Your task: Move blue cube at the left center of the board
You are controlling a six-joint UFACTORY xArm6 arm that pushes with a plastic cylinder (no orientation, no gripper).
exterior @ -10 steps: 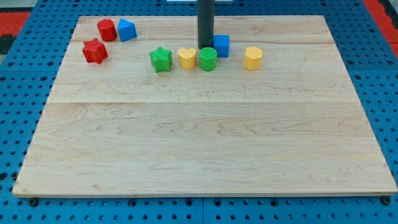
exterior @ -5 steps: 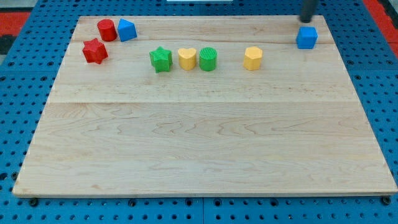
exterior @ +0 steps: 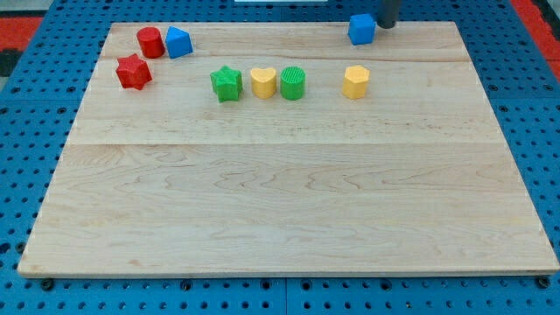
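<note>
Since the blue cube [exterior: 361, 28] slid leftward along the desk [exterior: 280, 175] top edge | it touches my tip [exterior: 386, 24] on the tip's left | no claw fitted | left-center still far off

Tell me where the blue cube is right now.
The blue cube sits at the board's top edge, right of centre, above the yellow block, with my tip just to its right.
</note>
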